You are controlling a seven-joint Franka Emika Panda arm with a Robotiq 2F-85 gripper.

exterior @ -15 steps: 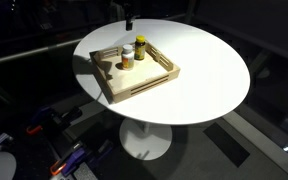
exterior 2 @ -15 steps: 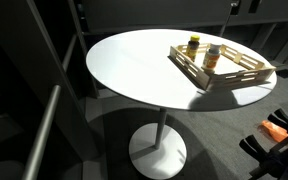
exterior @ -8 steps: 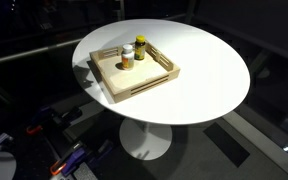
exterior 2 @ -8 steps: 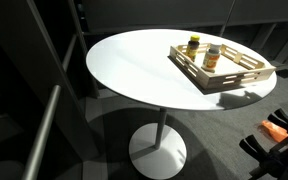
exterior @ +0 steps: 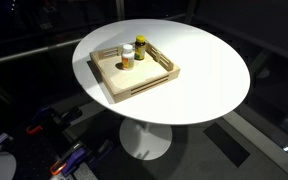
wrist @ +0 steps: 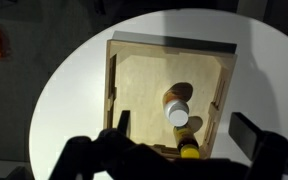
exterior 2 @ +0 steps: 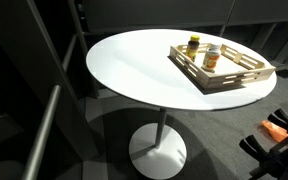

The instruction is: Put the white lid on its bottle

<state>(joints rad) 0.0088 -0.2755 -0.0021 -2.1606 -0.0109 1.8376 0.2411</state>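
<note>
The white lid [wrist: 177, 116] sits on top of the small amber bottle [wrist: 174, 100], which stands upright inside the wooden tray [wrist: 134, 60]. Lid and bottle also show in both exterior views, the lid [exterior: 127, 47] [exterior 2: 213, 46] on the bottle [exterior: 127, 59] [exterior 2: 212, 59]. My gripper [wrist: 187, 126] is high above the tray, open and empty, with its fingers spread either side of the bottles. It does not show in either exterior view.
A darker yellow-capped bottle [wrist: 189, 150] [exterior: 140, 47] [exterior 2: 193, 44] stands right beside the amber bottle in the tray. The tray [exterior: 144, 84] [exterior 2: 234, 78] lies on a round white table [exterior: 209, 70] [exterior 2: 134, 65]. The surroundings are dark, with orange items on the floor [exterior 2: 276, 128].
A second ago the gripper's dark tip showed at the top edge of both exterior views; it has since risen out of them. The bottles and lid have not moved.
</note>
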